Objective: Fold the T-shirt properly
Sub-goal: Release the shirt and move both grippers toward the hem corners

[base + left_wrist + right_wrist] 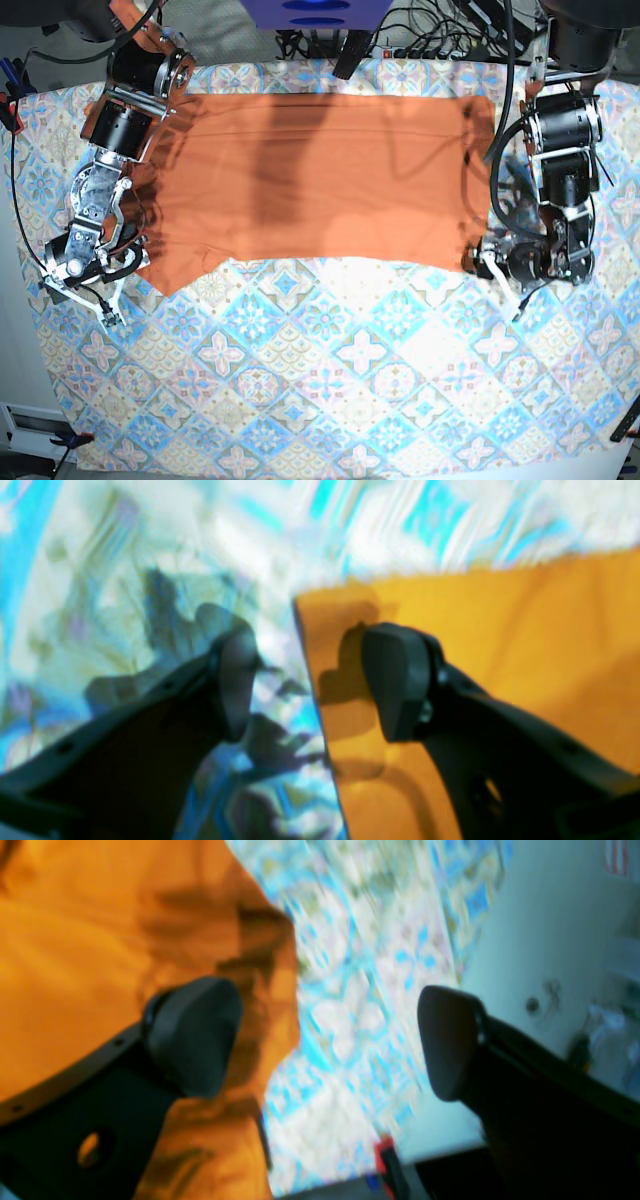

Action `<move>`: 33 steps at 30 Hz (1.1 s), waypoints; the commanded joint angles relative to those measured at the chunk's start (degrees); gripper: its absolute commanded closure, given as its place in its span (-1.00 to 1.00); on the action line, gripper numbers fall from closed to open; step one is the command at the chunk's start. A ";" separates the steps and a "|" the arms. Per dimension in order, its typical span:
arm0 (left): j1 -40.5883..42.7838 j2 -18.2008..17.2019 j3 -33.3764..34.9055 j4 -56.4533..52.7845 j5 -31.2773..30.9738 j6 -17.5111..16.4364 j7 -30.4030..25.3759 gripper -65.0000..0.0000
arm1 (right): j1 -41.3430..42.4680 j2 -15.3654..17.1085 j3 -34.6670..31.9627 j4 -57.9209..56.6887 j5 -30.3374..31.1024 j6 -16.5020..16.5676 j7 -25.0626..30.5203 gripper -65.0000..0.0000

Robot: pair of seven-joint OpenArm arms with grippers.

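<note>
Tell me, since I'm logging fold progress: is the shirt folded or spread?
Partly folded, it seems: the shirt lies flat as one wide orange band on the tablecloth, no sleeves or neck showing. How many layers, I cannot tell.

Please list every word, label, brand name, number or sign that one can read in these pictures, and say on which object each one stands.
None can be read.
T-shirt: plain orange, no print; no tag shows.
Tablecloth: only a tile pattern, no letters.
Blue object at the top edge of the base view: two dark ovals, no letters.
Both wrist views: too blurred to read anything.
</note>
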 commanded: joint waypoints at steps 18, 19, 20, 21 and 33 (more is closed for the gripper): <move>-1.37 1.09 5.73 -11.10 1.05 0.34 -6.13 -0.15 | 12.66 0.46 -0.31 -31.52 -10.25 -0.25 23.53 -0.73; -0.85 1.09 5.73 -10.92 0.88 0.34 -6.13 -0.15 | 13.45 0.46 -0.31 -33.63 -10.87 -0.25 25.02 -0.73; -0.49 1.09 5.73 -10.92 0.88 0.34 -6.13 -0.15 | 14.24 0.46 -0.22 -35.92 -11.92 -0.25 26.69 -0.73; -0.41 1.09 5.73 -10.92 0.96 0.34 -6.13 -0.15 | 14.85 0.46 0.05 -37.85 -13.07 -0.25 28.01 -0.73; 0.38 1.18 5.73 -10.84 1.23 0.34 -2.61 -0.06 | 18.02 0.46 0.22 -50.33 -17.11 -0.25 35.57 -0.73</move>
